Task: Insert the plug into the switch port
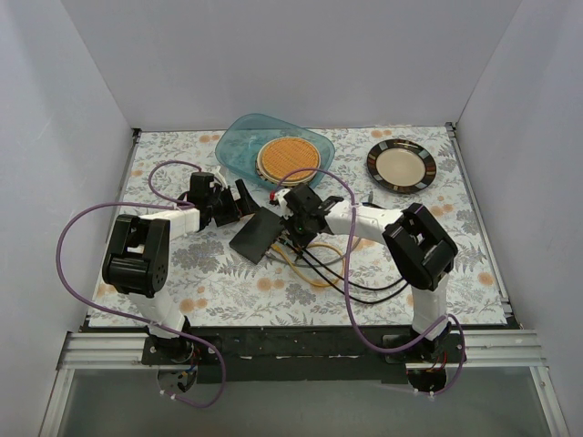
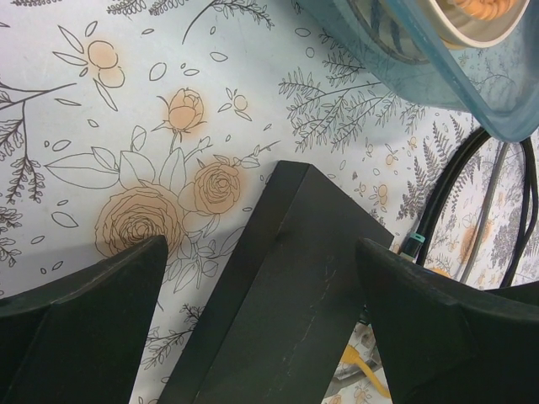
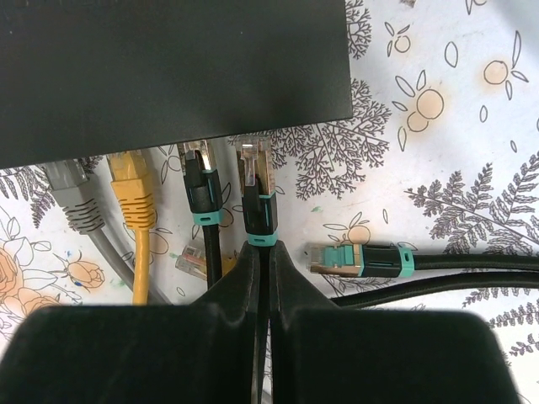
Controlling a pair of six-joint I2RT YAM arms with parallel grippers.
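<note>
The switch [image 1: 257,234] is a flat matte-black box lying mid-table. In the left wrist view the switch [image 2: 286,295] lies between my left gripper's [image 2: 261,244] spread fingers, and tablecloth shows between the left finger [image 2: 84,320] and the box. My right gripper [image 3: 263,248] is shut on the cable just behind a black plug with a teal ring [image 3: 258,194]. The plug's metal tip is at the switch's near edge [image 3: 168,76]; I cannot tell whether it sits in a port. In the top view the right gripper [image 1: 293,218] is at the switch's right side and the left gripper [image 1: 239,205] at its upper left.
A second black plug [image 3: 202,189], a yellow plug [image 3: 133,194] and a grey plug [image 3: 76,206] point at the same edge. A loose black plug [image 3: 358,258] lies to the right. A blue tray [image 1: 239,144] and a dark-rimmed plate [image 1: 401,166] stand behind. Cables [image 1: 319,264] trail toward the front.
</note>
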